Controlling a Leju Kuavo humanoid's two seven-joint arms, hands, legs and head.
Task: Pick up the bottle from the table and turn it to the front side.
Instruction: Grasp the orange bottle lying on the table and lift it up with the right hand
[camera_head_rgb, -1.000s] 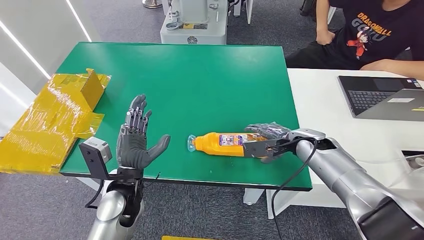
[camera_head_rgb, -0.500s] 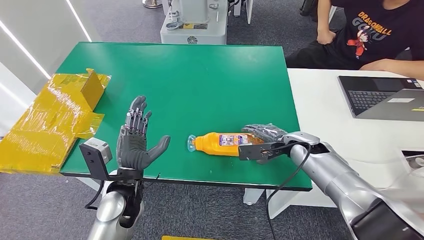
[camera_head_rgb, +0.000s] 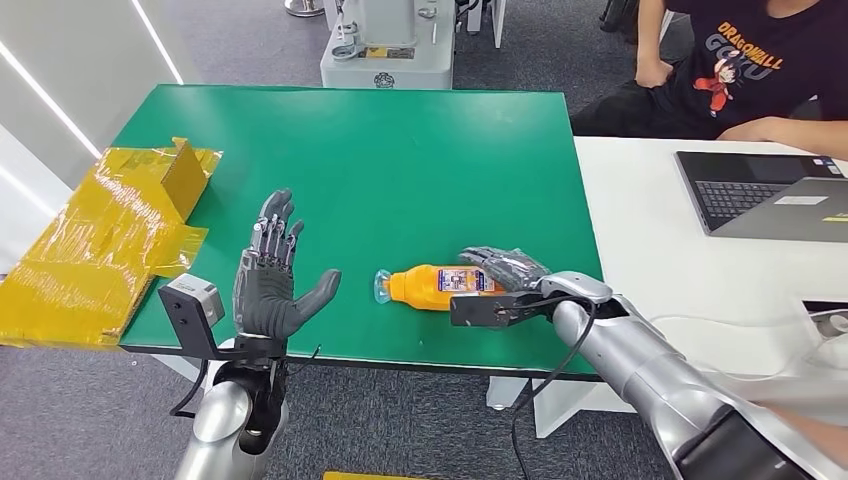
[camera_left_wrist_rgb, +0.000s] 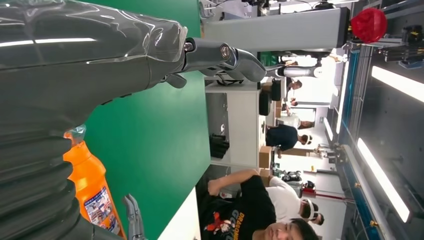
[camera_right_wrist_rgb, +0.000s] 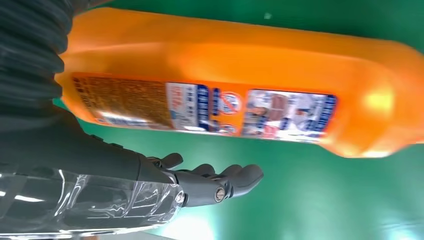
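Note:
An orange bottle (camera_head_rgb: 432, 286) with a white and blue label lies on its side on the green table (camera_head_rgb: 400, 160), cap end toward my left hand. My right hand (camera_head_rgb: 503, 274) reaches over the bottle's base end, fingers out beyond its far side. In the right wrist view the bottle (camera_right_wrist_rgb: 240, 75) shows its label, and the fingers stay apart from it with green table between them. My left hand (camera_head_rgb: 270, 282) stands upright near the table's front edge, fingers spread, holding nothing. In the left wrist view the bottle (camera_left_wrist_rgb: 95, 192) lies past that hand's thumb (camera_left_wrist_rgb: 220, 52).
A yellow taped cardboard box (camera_head_rgb: 110, 230) lies flattened over the table's left edge. To the right stands a white table (camera_head_rgb: 660, 230) with a laptop (camera_head_rgb: 770, 195), and a person (camera_head_rgb: 750, 70) sits behind it. A grey machine base (camera_head_rgb: 385, 50) stands beyond the table.
My right hand has slid left along the bottle and now covers more of its base end. The bottle and my left hand have stayed put.

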